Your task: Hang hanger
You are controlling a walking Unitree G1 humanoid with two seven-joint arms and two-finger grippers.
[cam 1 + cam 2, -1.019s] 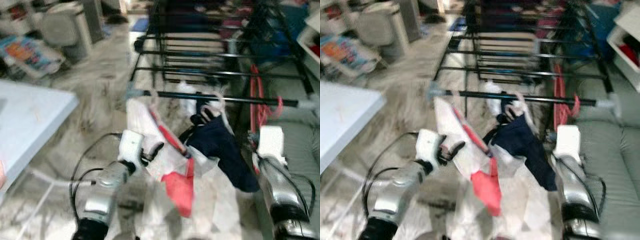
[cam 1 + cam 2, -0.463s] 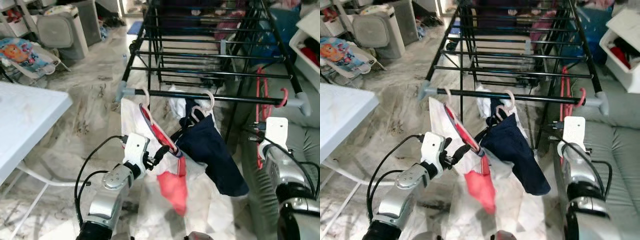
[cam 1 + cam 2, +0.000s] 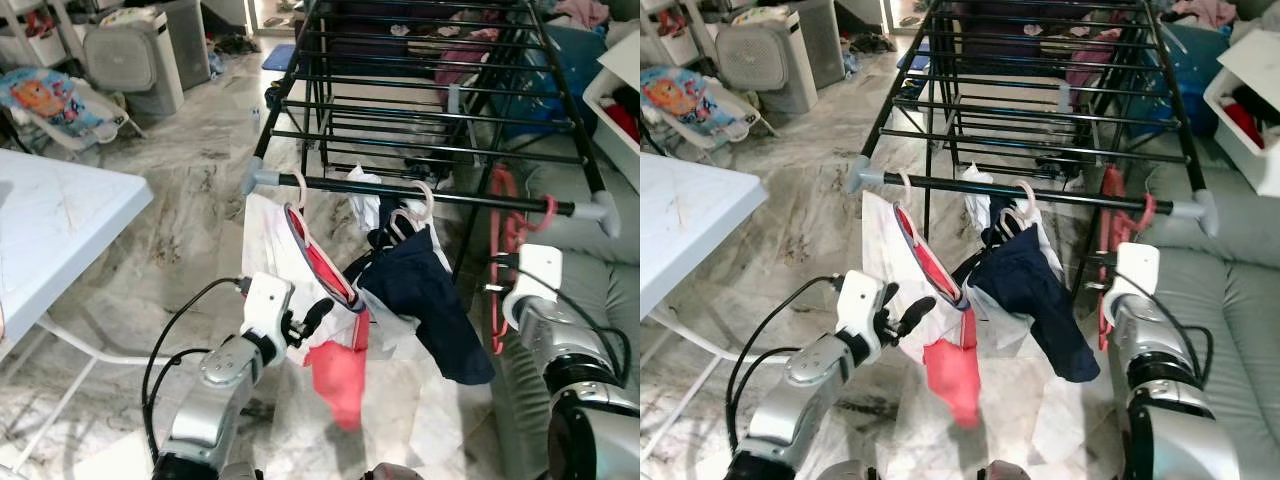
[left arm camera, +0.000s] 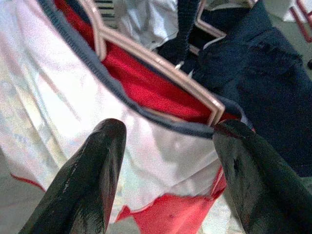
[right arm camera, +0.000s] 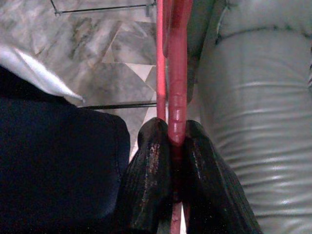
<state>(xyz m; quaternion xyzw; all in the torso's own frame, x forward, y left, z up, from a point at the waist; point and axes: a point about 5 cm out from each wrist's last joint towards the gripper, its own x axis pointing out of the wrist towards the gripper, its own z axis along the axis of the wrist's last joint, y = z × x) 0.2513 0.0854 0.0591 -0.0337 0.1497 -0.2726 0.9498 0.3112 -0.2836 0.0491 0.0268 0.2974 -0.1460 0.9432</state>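
A black drying rack's front rail [image 3: 470, 199] carries a pink hanger [image 3: 318, 258] with a white and red shirt [image 3: 272, 245]. A navy garment [image 3: 432, 300] hangs on more hangers beside it. My left gripper [image 3: 308, 318] is open just in front of the shirt. In the left wrist view its fingers [image 4: 92, 175] stand wide apart before the pink hanger [image 4: 161, 73] and the shirt's collar. At the rail's right end a red hanger [image 3: 500, 235] hangs down. My right gripper [image 5: 174, 127] is shut on the red hanger [image 5: 176, 63], low on its stem.
A white table [image 3: 60, 220] stands at the left and a grey sofa [image 3: 600, 270] at the right, close to my right arm. Behind are a grey laundry basket [image 3: 135, 55], a baby bouncer [image 3: 50, 95] and a white bin [image 3: 620, 95]. Marble floor lies under the rack.
The camera has moved, and the blurred picture has sharpened and shifted a little. Both grippers keep their places by the hangers; nothing was taken or let go.
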